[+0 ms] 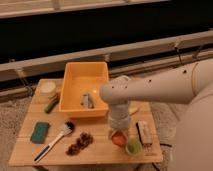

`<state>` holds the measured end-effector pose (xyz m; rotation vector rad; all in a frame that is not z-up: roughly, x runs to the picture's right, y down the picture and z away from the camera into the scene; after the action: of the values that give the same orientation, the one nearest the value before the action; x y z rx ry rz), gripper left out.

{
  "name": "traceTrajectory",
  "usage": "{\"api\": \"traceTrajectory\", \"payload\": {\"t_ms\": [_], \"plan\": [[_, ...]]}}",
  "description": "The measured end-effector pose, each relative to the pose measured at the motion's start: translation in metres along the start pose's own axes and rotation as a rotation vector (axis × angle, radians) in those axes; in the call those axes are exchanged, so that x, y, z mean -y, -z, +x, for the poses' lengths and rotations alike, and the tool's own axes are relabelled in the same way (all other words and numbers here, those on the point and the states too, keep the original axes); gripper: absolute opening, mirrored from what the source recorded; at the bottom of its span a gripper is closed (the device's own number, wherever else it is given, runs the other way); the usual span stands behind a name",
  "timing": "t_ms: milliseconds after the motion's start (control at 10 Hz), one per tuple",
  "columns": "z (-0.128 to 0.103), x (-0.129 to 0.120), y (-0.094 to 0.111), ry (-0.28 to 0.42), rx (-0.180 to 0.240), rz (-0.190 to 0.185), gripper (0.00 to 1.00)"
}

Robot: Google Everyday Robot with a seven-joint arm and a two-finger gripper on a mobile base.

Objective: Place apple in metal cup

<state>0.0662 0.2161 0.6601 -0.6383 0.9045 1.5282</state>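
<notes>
The apple (119,139), small and orange-red, sits right under my gripper (118,136) near the front edge of the wooden table (95,152). The fingers hold the apple well above the table. The light green plastic cup (133,146) stands just to the apple's right. The metal cup does not show; the spot where it stood is covered by my gripper and the apple. I cannot tell whether the apple touches it. My white arm (150,90) reaches in from the right.
A yellow bin (70,95) holding a grey object (88,101) stands behind the gripper. A dark red fruit cluster (80,143), a brush (52,142) and a teal sponge (40,132) lie to the left. A dark bar (143,133) lies to the right.
</notes>
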Motion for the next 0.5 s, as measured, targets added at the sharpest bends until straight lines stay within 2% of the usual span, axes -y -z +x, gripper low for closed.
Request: {"api": "traceTrajectory", "payload": {"t_ms": [500], "plan": [[-0.021, 0.010, -0.009, -0.047, 0.014, 0.007, 0.00]]}}
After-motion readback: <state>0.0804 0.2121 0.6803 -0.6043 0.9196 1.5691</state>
